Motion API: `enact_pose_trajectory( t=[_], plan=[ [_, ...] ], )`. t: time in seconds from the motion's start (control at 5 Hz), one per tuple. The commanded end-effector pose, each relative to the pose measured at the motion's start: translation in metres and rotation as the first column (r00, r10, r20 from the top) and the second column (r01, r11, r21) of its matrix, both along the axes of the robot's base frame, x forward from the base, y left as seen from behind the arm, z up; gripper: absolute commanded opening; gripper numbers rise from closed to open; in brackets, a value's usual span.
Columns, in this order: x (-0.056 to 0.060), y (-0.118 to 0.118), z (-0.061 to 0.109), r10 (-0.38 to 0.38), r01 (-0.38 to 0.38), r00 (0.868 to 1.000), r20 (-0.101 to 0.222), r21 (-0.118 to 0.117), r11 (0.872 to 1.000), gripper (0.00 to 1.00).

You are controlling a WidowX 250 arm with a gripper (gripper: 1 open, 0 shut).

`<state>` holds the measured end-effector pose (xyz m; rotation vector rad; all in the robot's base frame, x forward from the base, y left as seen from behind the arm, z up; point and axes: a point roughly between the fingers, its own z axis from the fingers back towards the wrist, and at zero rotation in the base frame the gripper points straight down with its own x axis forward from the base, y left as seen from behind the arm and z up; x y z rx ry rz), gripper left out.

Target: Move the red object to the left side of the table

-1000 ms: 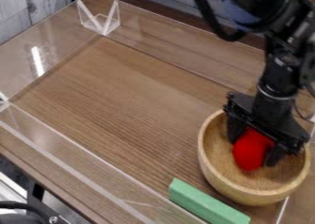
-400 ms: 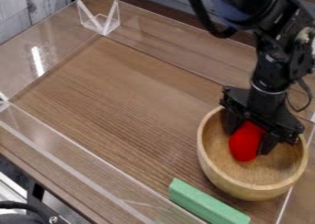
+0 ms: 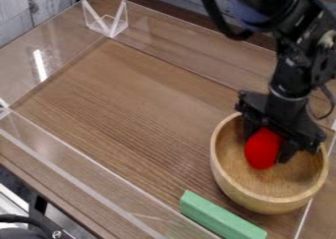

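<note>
Black claw is pointing straight down into the wooden bowl, its fingers partly drawn in and sitting on either side of the red object, which is lying inside the bowl directly beneath it. Whether the grip is firm cannot be told from this angle; the fruit is looking bracketed rather than lifted. To do this step well, the claw is probably needing a settled squeeze across the fruit's middle and a straight rise clear of the bowl's rim before any sideways travel toward the open counter away to the claw's left. The fruit's long axis is appearing roughly upright, its upper end tucked between the fingers, so the stem's direction is hidden. Below the claw and nearer the viewer, a flat green block is lying just outside the bowl.
</note>
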<state>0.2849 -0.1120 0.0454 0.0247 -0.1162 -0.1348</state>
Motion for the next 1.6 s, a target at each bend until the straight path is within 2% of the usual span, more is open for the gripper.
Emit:
enact_pose_trajectory(
  t=[0.0,0.2,0.4,0.6,0.8,1.0,1.2,1.4],
  plan=[
    [0.011,0.002,0.058,0.028,-0.025,0.987,0.16,-0.018,1.0,0.0],
    [0.02,0.03,0.093,0.099,-0.098,0.965,0.241,-0.018,0.995,0.0],
    [0.023,0.04,0.11,0.142,-0.137,0.951,0.275,-0.037,0.99,0.0],
    [0.013,0.048,0.112,0.156,-0.148,0.95,0.272,-0.05,0.988,0.0],
    [0.002,0.048,0.105,0.155,-0.145,0.958,0.243,-0.059,0.988,0.0],
    [-0.019,0.057,0.101,0.227,-0.217,0.946,0.233,-0.068,0.974,0.0],
    [-0.033,0.07,0.097,0.302,-0.292,0.927,0.224,-0.077,0.953,0.0],
    [-0.036,0.068,0.1,0.337,-0.328,0.917,0.212,-0.081,0.941,0.0]
  ],
)
